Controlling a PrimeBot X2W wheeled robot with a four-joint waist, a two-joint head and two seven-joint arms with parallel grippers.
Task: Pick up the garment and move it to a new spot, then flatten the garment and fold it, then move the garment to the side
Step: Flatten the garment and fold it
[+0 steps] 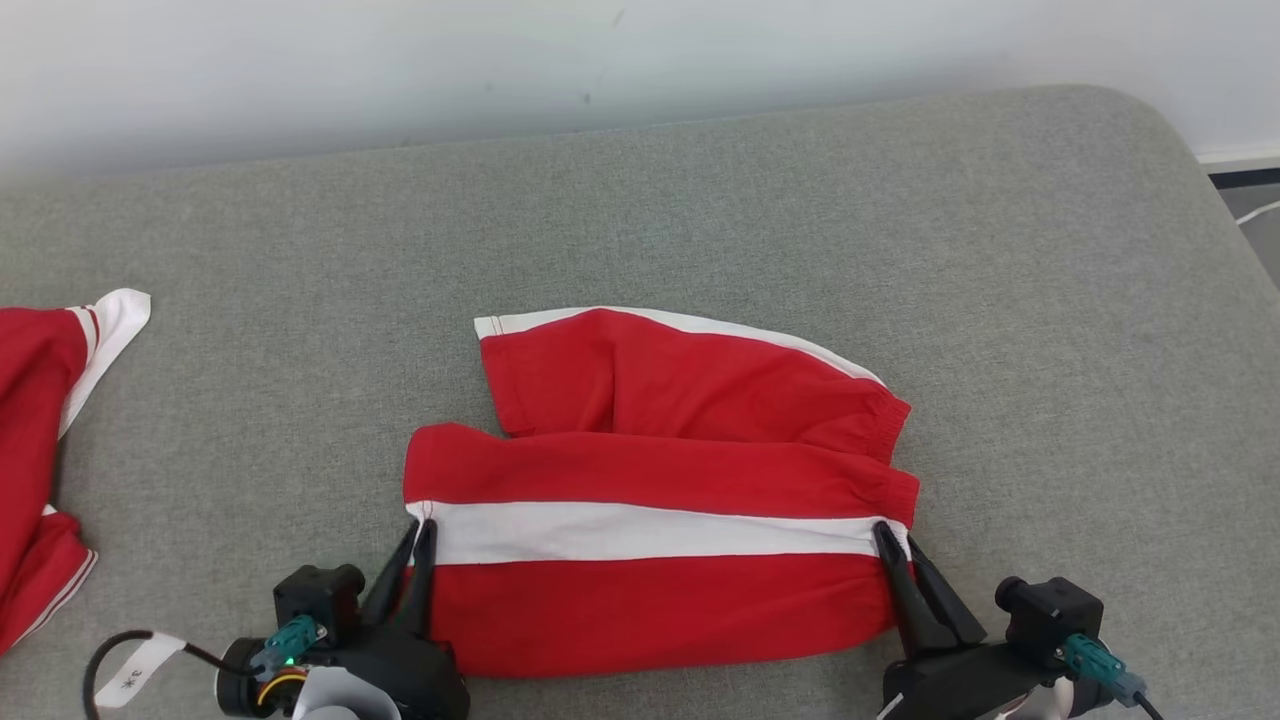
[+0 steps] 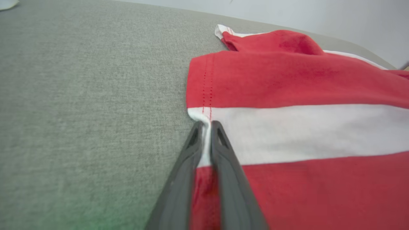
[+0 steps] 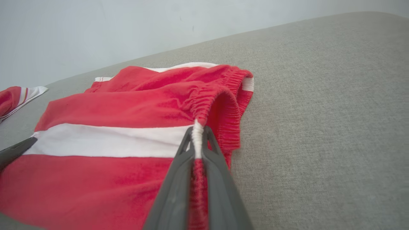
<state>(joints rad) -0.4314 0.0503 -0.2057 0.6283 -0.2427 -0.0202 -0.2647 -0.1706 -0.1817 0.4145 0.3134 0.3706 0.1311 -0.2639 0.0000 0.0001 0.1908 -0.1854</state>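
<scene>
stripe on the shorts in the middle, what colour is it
White stripe across red shorts; shows best in the head view.

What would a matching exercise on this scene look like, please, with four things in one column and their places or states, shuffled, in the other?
Column A
1. left gripper
2. right gripper
3. red shorts
4. second red garment

Column B
a. lying at the left edge of the head view
b. shut on the elastic waistband end of the white stripe
c. lying in the middle of the grey surface
d. shut on the stitched hem end of the white stripe

Pairs: 1-d, 2-b, 3-c, 4-a
</scene>
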